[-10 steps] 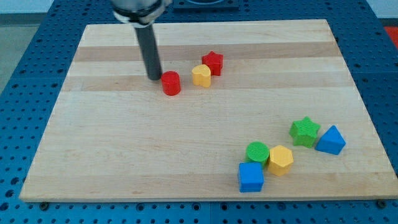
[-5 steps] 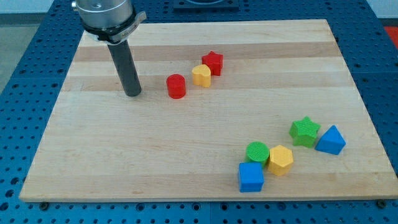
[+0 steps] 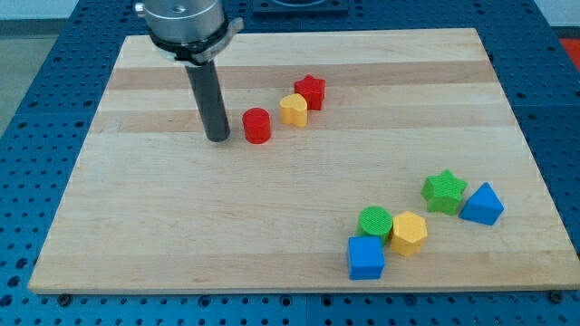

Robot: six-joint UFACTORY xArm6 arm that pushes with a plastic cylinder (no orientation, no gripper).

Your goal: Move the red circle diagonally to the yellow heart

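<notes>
Having swung back from farther out on the view's left, my tip (image 3: 218, 139) (a bare tool, grasping nothing) is closing in just beside the red circle (image 3: 256, 126), which is sitting to its right, near the yellow heart (image 3: 293, 110) beyond.

View count: one camera view only, so no second view shares any part of the scene.
Position: raised, in front of the wooden surface (image 3: 181, 235), looking down and across it at a slant.
Facing: toward the view's top, where the surface's far edge meets a blue perforated base (image 3: 54, 54).
Distance: moderate; nearly the whole surface fits, its near corners just inside the view's bottom edge.
Cropping: the arm's rod housing (image 3: 186, 23) is cut off by the view's top; my tip (image 3: 217, 139) is in plain sight.
</notes>
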